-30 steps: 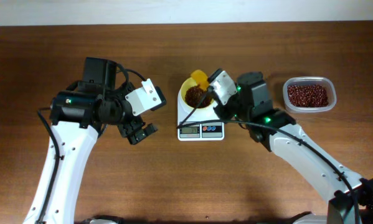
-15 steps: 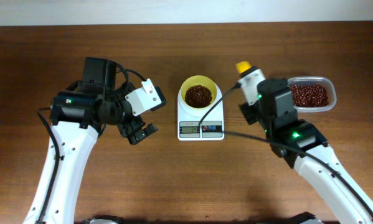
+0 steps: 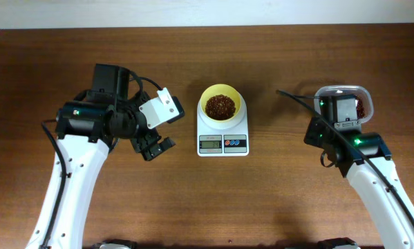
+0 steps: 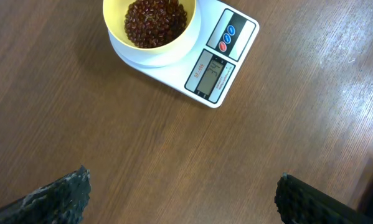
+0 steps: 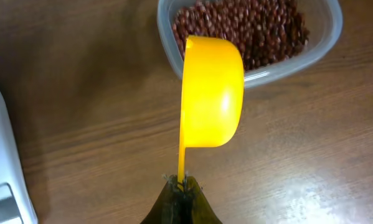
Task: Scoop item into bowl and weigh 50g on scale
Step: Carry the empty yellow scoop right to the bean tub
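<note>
Fingers (image 4: 58, 198) of my left gripper (image 3: 156, 146) are spread wide with nothing between them. It hovers over the bare wooden table (image 3: 193, 200), left of the kitchen scale (image 3: 223, 140) and well apart from it.

Centre: the pale-yellow bowl (image 3: 204, 104) sits on the scale platform. A pile of red-brown beans (image 3: 220, 106) covers its bottom and comes nowhere near the rim. The LCD is lit and reads about 34, so I'm still short of 50 g.

Right: my right gripper (image 5: 181, 185) is pinched shut on the end of the thin handle of the yellow scoop (image 5: 211, 93). The cup shows its outer side to the wrist camera and hangs over the near rim of the clear tub (image 5: 335, 31). The tub holds the bulk of the beans. Whether the scoop is loaded is hidden from me.

Handling, my guess:
- The beans are tiny, hard, smooth and loose, so they roll and spill easily. I take them with the scoop, never with my fingers.
- The scoop is light, stiff plastic, and its narrow handle could twist in the pinch. I grip it firmly and keep the cup level.
- The bowl looks light and could slide if bumped, so I pour from above without touching it.
</note>
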